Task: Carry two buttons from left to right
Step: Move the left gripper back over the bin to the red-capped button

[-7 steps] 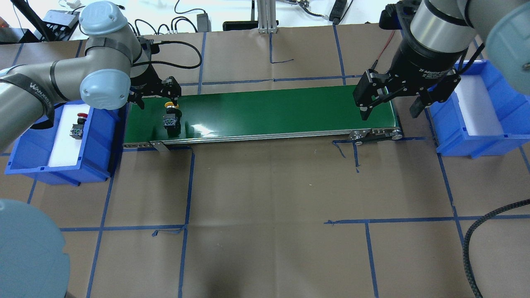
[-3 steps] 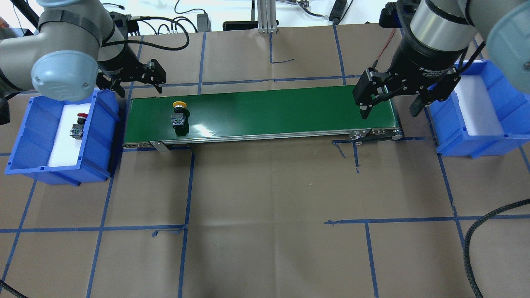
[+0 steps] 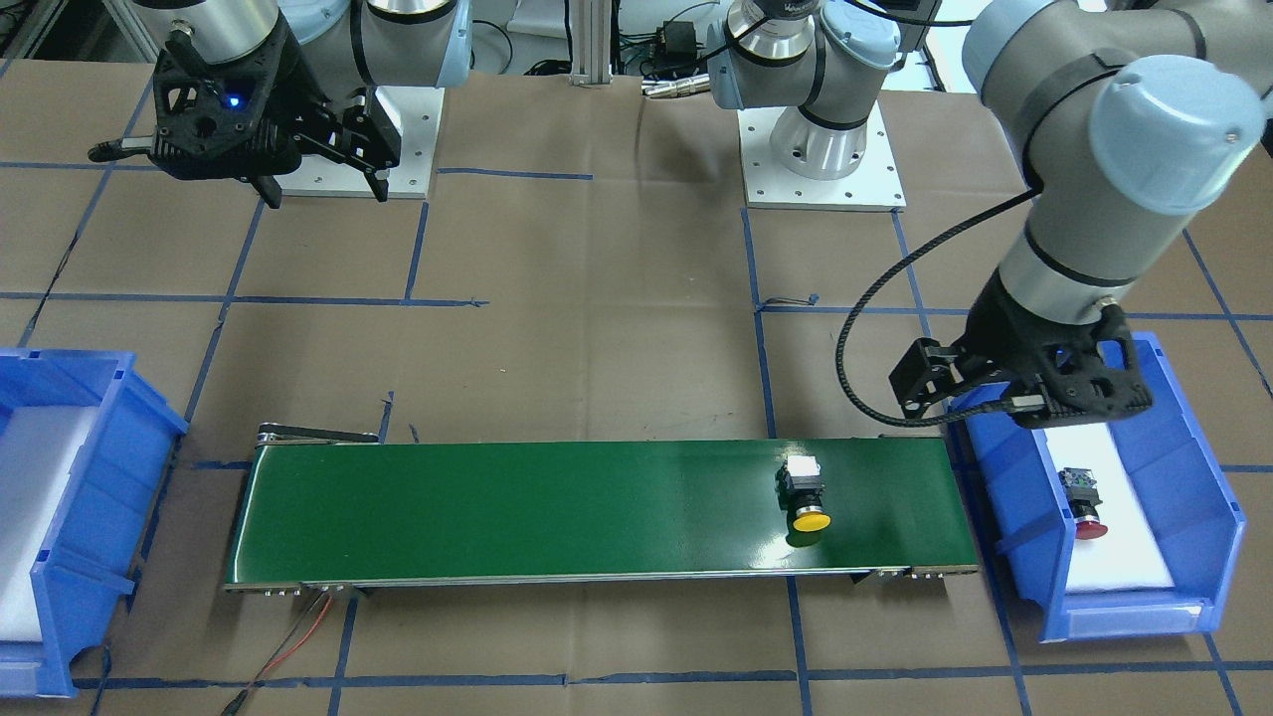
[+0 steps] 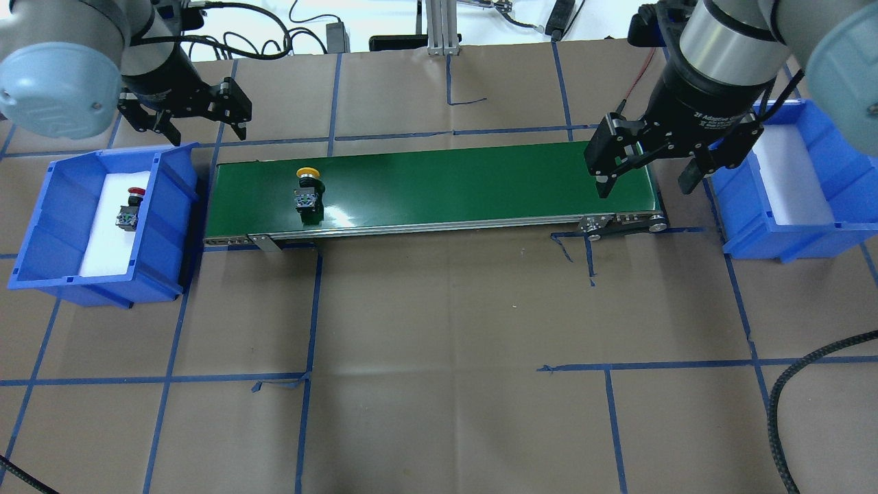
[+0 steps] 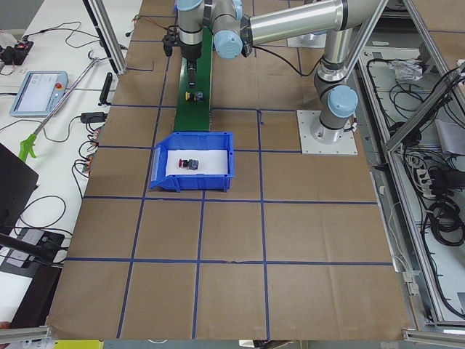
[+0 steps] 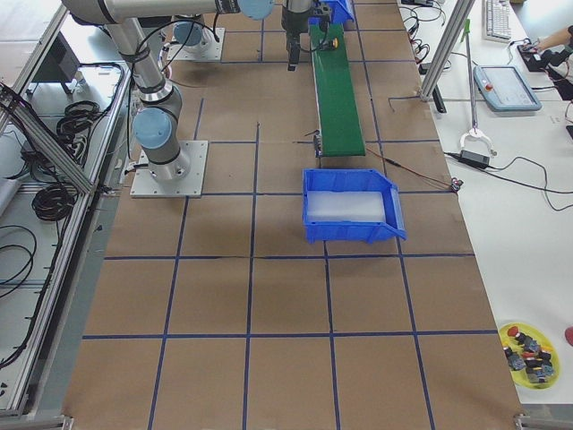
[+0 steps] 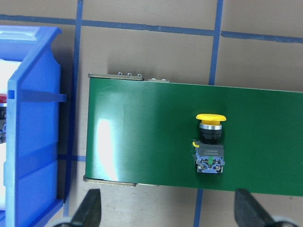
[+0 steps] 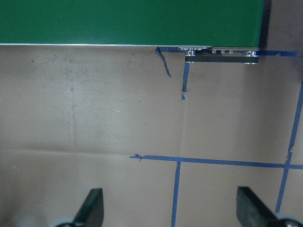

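Note:
The yellow button lies on its side on the green conveyor belt, near the belt's left end; it also shows in the left wrist view and the front view. The red button lies on the white pad in the left blue bin. My left gripper is open and empty, raised behind the gap between that bin and the belt. My right gripper is open and empty, hovering over the table in front of the belt's right end.
The right blue bin with a white pad stands right of the belt. A black cable curves over the front right. An aluminium post stands at the back. A yellow dish with spare buttons sits far off.
My left gripper has lifted off the yellow button and drawn back to the left, open. The yellow button has shifted rightward along the belt. The right arm has not moved.

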Robot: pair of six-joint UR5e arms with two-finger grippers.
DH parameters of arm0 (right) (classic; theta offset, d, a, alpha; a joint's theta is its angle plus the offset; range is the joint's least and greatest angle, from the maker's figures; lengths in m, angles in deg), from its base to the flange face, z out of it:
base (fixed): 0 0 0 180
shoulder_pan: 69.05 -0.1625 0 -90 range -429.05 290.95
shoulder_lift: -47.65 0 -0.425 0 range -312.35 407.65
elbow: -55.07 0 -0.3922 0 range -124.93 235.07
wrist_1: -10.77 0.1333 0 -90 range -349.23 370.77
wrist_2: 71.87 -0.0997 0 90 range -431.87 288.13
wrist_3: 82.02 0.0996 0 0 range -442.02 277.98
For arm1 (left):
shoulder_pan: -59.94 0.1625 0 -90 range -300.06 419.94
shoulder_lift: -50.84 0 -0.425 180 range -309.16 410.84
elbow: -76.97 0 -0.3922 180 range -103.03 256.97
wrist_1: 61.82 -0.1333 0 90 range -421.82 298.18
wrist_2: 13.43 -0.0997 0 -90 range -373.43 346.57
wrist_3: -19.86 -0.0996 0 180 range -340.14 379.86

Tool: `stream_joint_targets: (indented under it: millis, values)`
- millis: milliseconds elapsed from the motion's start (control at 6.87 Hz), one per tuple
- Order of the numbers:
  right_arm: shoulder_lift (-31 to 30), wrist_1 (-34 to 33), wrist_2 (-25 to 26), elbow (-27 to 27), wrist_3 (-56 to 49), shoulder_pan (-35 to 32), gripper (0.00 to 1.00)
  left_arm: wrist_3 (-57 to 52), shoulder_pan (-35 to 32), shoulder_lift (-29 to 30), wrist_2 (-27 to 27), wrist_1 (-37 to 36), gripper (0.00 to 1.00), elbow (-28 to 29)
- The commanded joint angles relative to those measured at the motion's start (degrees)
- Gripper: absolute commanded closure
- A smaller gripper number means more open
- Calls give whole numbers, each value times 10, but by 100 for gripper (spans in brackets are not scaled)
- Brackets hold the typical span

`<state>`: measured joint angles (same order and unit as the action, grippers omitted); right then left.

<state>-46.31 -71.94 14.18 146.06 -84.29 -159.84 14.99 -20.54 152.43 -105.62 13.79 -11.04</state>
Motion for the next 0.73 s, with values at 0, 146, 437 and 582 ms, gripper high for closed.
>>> stream_joint_targets:
  millis: [0,146,437,582]
  values:
    - [0,0,0,0,1,0,0,-111,85,14,-2,12,0,15]
    - [0,0,0,-1,1,-1,0,-178,115,18,-4,5,0,14]
    - [0,0,0,2,0,-1,0,-278,192,50,0,2,0,19]
    - [0,0,0,2,1,-1,0,-292,207,64,3,-14,0,20]
